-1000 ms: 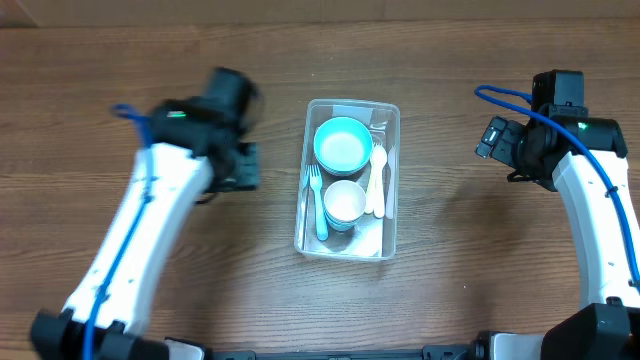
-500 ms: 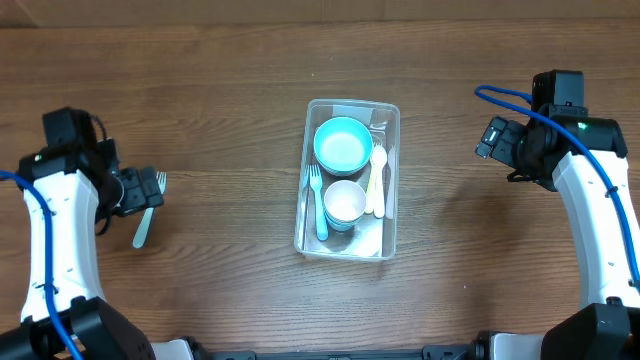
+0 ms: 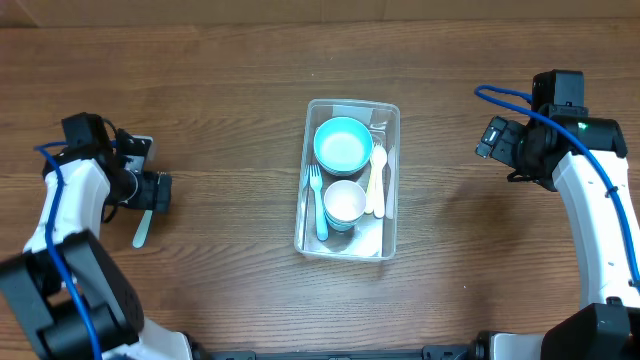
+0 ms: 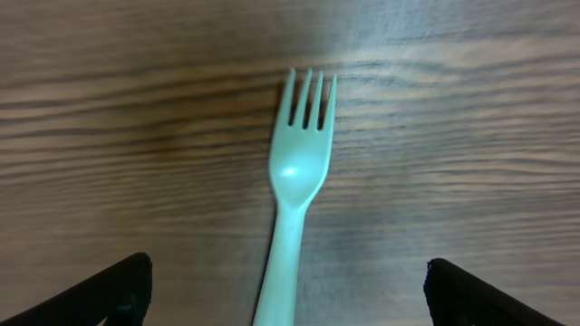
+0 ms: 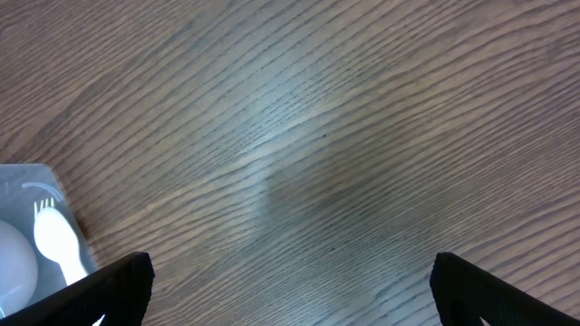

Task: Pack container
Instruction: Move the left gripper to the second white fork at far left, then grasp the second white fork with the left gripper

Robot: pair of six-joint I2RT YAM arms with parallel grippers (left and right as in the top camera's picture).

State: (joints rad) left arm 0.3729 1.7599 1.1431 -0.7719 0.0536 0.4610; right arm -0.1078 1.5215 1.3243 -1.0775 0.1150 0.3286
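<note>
The clear container (image 3: 391,228) sits mid-table. It holds a teal bowl (image 3: 343,143), a white cup (image 3: 346,203), a teal fork (image 3: 319,208) and a white utensil (image 3: 377,182). A pale mint fork (image 3: 141,230) lies on the table at far left. My left gripper (image 3: 154,190) hovers over its head end. In the left wrist view the fork (image 4: 300,167) lies tines away, and its handle runs between my open fingers (image 4: 288,303). My right gripper (image 3: 497,138) is open and empty (image 5: 290,294), right of the container.
The container's corner (image 5: 20,186) with a white fork (image 5: 56,239) shows at the lower left of the right wrist view. The rest is bare wooden tabletop (image 3: 230,80). A blue cable (image 3: 500,96) loops by the right arm.
My left arm has swung from beside the container out to the far left and now covers the head of the loose fork. The right arm has not moved.
</note>
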